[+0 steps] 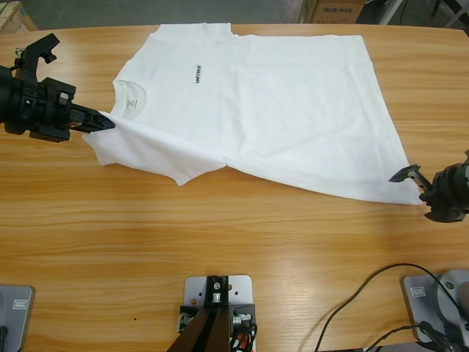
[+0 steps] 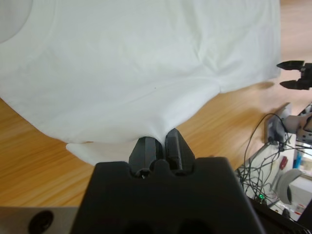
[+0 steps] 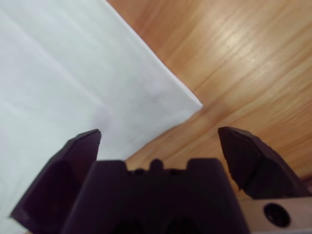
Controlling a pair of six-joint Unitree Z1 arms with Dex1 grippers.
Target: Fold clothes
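Left gripper (image 1: 108, 122) at 9 o'clock on the table (image 1: 146, 242): jaws pressed together on a pinch of the T-shirt (image 1: 278, 103), at the shoulder beside the collar. In the left wrist view the cloth bunches into the closed jaws (image 2: 161, 146).

T-shirt lies spread across the far half of the table, chest text up, with one sleeve rucked towards 7 o'clock.

Right gripper (image 1: 414, 176) at 3 o'clock: jaws spread wide, holding nothing, just beside the hem corner (image 3: 192, 103).

Risks, as I judge them:
- The right jaws close beside the corner rather than over it and miss the cloth.
- The left pinch is thin; a quick pull could slip it.
- One-sided pulling would skew the fold.
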